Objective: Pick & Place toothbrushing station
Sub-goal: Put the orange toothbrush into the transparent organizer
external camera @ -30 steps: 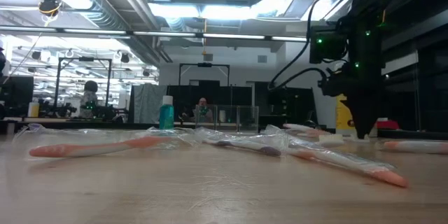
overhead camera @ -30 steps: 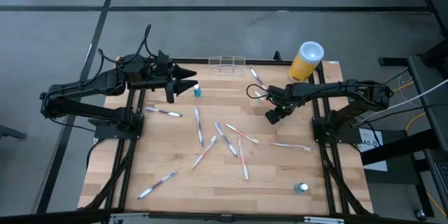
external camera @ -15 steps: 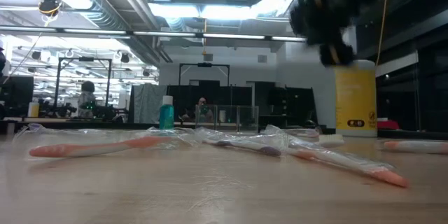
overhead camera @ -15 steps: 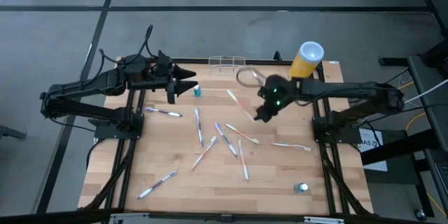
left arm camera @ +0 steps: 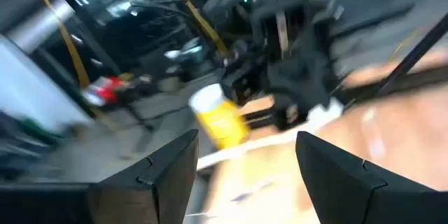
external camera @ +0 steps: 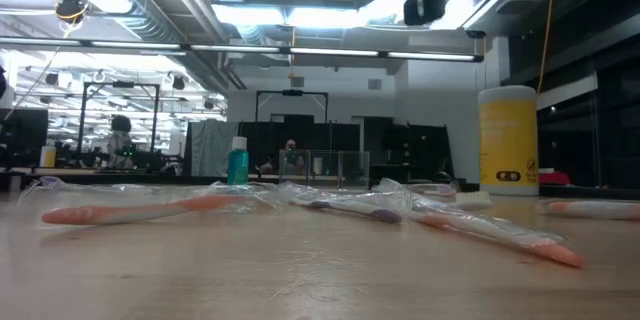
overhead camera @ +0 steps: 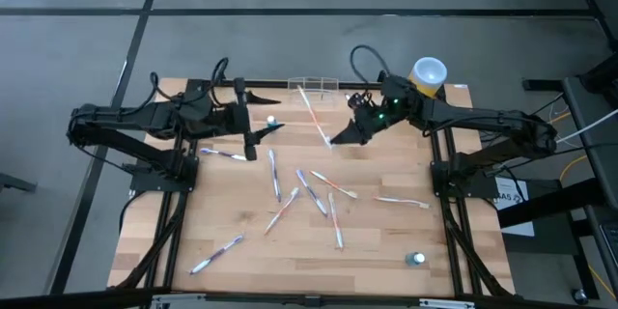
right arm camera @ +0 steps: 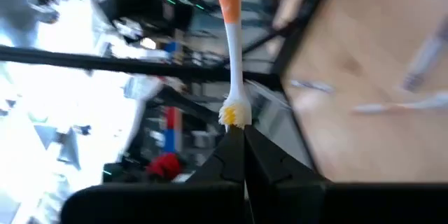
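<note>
While loose brushes (overhead camera: 333,220) litter table (overhead camera: 386,241), yellow cyl (overhead camera: 421,82) prob flanks station (overhead camera: 313,84)

Ten toothbrushes (overhead camera: 275,174), one yellow cylinder (overhead camera: 425,77)

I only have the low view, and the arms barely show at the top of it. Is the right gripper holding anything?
Observer: Yes. The right gripper is shut on a toothbrush, pinched at its bristle end.
Operator: Where is that brush relative to the station?
Observer: From above, the brush's free end shows at the toothbrushing station by the table's far edge. I cannot tell its height above it.
Operator: And the left gripper?
Observer: The left gripper is open. In the high view it is left of the station, near the far edge.
</note>
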You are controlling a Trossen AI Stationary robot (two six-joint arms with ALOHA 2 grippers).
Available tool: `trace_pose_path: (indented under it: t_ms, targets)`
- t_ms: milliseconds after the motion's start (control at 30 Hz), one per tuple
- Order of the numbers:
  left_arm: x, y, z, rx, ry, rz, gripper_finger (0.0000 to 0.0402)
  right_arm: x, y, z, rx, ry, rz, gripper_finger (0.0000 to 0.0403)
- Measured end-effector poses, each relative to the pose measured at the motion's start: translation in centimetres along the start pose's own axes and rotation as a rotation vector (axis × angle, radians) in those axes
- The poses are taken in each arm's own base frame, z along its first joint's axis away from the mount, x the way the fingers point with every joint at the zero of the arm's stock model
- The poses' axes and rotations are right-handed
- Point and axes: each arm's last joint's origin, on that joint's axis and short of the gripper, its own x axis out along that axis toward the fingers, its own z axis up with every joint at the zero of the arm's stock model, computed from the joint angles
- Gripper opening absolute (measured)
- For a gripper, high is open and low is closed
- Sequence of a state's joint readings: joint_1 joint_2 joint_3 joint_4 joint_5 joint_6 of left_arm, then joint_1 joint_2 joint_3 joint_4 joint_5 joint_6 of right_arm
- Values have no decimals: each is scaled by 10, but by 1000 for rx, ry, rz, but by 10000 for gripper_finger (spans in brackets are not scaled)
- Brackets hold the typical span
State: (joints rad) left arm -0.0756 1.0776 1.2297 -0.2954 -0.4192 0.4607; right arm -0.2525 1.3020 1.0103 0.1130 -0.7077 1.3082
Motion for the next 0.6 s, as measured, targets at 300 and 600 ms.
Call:
trace_pose_path:
  t_ms: [300, 600]
  targets:
    - [29, -10, 9, 268, 146, -40, 235, 14, 8, 13, 118, -62, 179, 0]
    - [51, -25, 8, 350, 171, -63, 235, 31, 12, 13, 133, -92, 326, 0]
